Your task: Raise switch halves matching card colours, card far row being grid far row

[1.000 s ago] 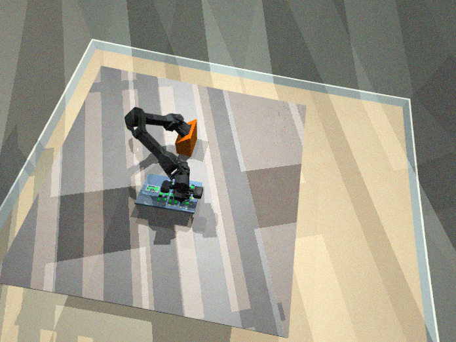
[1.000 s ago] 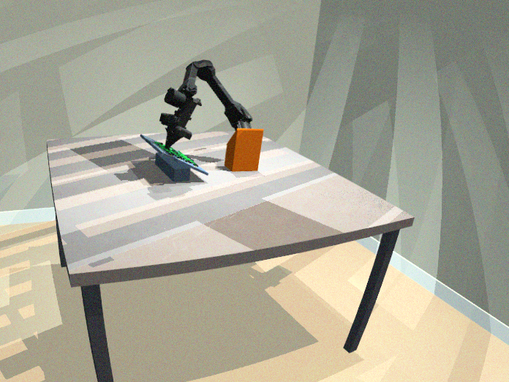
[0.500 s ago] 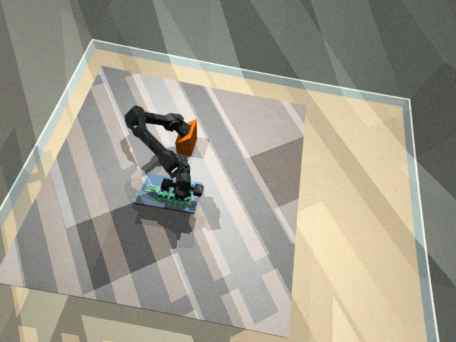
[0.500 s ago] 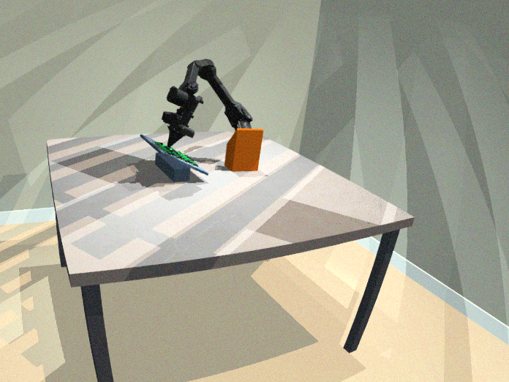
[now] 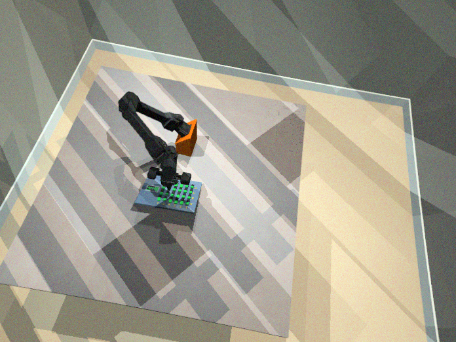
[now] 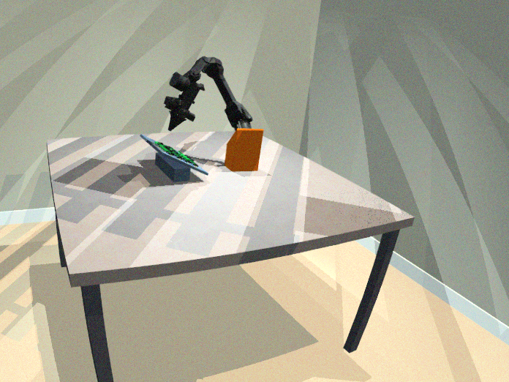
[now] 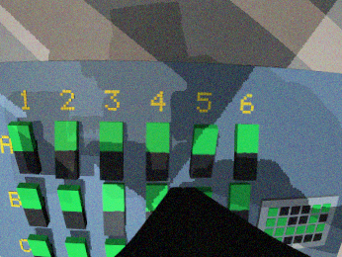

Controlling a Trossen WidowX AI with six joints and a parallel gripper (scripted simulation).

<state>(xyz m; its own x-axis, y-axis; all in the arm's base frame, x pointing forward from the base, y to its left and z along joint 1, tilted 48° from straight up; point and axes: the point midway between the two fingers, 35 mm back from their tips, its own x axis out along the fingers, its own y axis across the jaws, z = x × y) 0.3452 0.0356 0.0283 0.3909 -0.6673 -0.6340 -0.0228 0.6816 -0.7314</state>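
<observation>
The tilted blue panel (image 5: 143, 200) (image 7: 297, 116) carries a grid of green and dark switches with yellow labels. In the wrist view row A shows six switches, such as A3 (image 7: 111, 137) and A6 (image 7: 246, 139), each with its green half at the far side. Which halves are raised is hard to tell. My gripper (image 5: 169, 188) (image 6: 170, 129) (image 7: 181, 199) is shut and empty, its tip above the panel. In the wrist view it partly hides B4 and B5 and covers switches nearer the arm. The card (image 5: 152, 188) (image 7: 261, 217) shows green and dark squares; its near left corner is hidden by the gripper.
An orange block (image 5: 187, 144) (image 6: 244, 151) stands at the arm's base, on the arm's side of the panel. A dark blue support (image 6: 172, 167) holds the panel up on the table (image 5: 272, 308) (image 6: 184, 263). Shadow patterns cross the table and the panel.
</observation>
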